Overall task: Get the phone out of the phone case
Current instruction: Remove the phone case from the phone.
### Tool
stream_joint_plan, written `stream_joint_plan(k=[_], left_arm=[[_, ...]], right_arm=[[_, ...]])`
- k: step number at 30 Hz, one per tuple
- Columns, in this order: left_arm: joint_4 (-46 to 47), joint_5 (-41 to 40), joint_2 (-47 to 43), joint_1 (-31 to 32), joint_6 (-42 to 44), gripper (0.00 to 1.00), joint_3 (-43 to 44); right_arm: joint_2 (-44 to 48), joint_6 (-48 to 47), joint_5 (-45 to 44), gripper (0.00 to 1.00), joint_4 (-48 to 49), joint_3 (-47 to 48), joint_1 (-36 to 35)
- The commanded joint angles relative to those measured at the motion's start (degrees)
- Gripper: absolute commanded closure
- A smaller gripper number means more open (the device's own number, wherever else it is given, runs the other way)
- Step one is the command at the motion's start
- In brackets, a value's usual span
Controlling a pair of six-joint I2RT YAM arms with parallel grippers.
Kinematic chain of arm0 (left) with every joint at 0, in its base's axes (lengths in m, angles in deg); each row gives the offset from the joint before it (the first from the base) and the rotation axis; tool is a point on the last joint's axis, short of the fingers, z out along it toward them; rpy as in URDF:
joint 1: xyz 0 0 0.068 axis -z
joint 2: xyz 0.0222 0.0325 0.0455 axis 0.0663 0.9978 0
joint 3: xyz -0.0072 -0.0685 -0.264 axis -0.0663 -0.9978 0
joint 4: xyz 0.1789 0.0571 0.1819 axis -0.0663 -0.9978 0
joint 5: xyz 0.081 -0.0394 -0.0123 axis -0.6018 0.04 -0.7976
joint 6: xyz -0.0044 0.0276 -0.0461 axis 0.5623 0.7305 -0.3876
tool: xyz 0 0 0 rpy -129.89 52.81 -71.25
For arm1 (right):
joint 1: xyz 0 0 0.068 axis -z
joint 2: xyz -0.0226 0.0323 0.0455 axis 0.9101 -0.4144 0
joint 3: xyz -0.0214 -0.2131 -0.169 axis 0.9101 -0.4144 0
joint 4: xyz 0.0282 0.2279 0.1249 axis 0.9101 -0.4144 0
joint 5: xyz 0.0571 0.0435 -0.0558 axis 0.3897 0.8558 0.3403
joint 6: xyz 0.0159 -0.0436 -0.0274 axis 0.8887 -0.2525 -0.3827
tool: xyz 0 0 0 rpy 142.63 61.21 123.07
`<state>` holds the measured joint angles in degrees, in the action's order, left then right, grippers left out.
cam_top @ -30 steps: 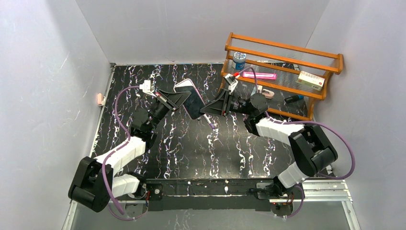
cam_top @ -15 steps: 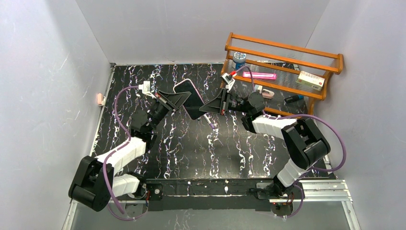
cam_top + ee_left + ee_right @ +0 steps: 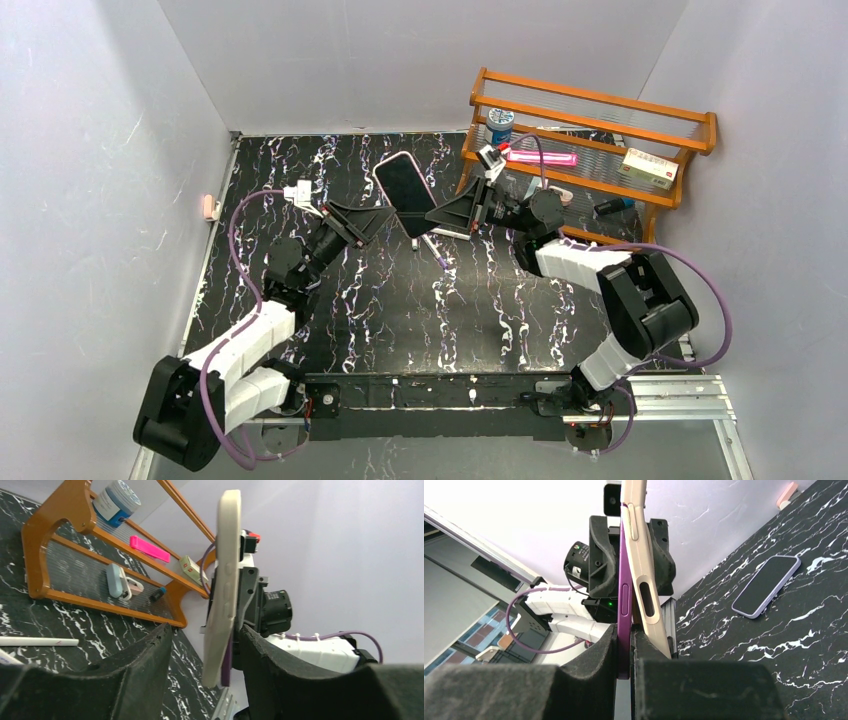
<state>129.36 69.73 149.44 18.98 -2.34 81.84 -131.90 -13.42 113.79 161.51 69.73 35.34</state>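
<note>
Phone [image 3: 403,188] with phone case [image 3: 225,580] is held in the air over the far middle of the table [image 3: 400,300]. The rack [image 3: 590,100] is near behind the right gripper [image 3: 434,215], and the back and left walls meet at the far left corner. Right gripper is clamped narrow on the phone's purple edge, with the beige case parted from it at the gripped end. Left gripper [image 3: 388,213] is spread wide with the case in the gap, touching neither finger. Both wrist views show the pair edge-on, so the screen face is hidden there.

The cream case [image 3: 642,575] peels away at one end from the upright purple phone [image 3: 624,600].
</note>
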Motion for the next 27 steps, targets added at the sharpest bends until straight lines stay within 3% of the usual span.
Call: stream_joint_plan(k=[1, 9, 27], left_arm=[[-5.23, 2.63, -2.52, -0.44, 6.09, 0.47, 2.15], [-8.02, 7.65, -2.51, -0.22, 9.31, 0.37, 2.66], [-8.02, 7.79, -0.03, 3.14, 10.3, 0.36, 2.81]], right_arm=[[5.44, -0.42, -3.63, 0.99, 3.35, -0.47, 0.72], [9.03, -2.96, -7.3, 0.99, -3.04, -0.78, 0.95], [8.83, -2.0, -7.52, 0.99, -2.83, 0.08, 0.91]])
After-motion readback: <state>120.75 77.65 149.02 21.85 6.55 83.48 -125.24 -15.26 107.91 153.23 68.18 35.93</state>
